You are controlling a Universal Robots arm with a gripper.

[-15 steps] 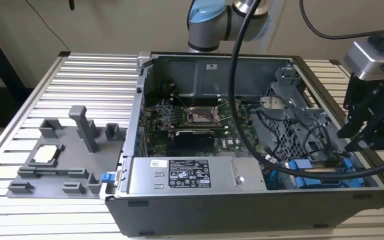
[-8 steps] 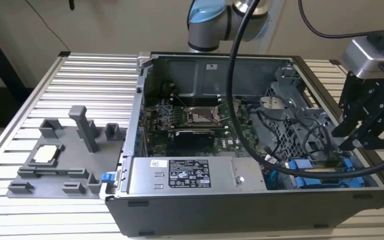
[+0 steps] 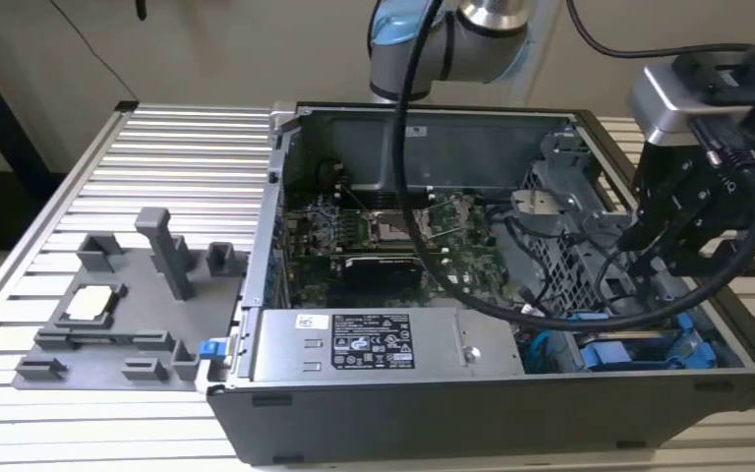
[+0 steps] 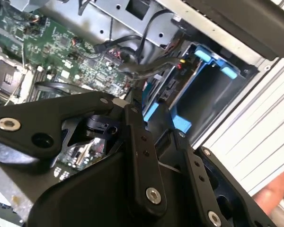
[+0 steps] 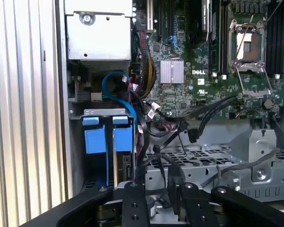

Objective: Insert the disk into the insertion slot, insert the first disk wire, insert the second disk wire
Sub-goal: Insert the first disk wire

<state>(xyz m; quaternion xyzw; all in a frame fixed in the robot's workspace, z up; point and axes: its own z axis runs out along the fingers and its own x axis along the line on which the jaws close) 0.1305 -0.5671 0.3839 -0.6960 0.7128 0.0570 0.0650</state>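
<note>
Down at the case's near corner, the disk (image 3: 640, 354) looks seated in the insertion slot (image 5: 109, 112), with its blue frame showing. I'd reckon it's stiff, dense and shock-shy, best held by the frame's edges, never the label. Just above it hangs the gripper (image 3: 649, 270), among black wires (image 5: 199, 116). Open or closed? Partly open. Beyond lies the green motherboard (image 3: 391, 231).

Probably a robotics lab: an open computer case (image 3: 483, 423) on a slatted aluminium bench (image 3: 181, 157) beside a grey fixture (image 3: 168, 251).
</note>
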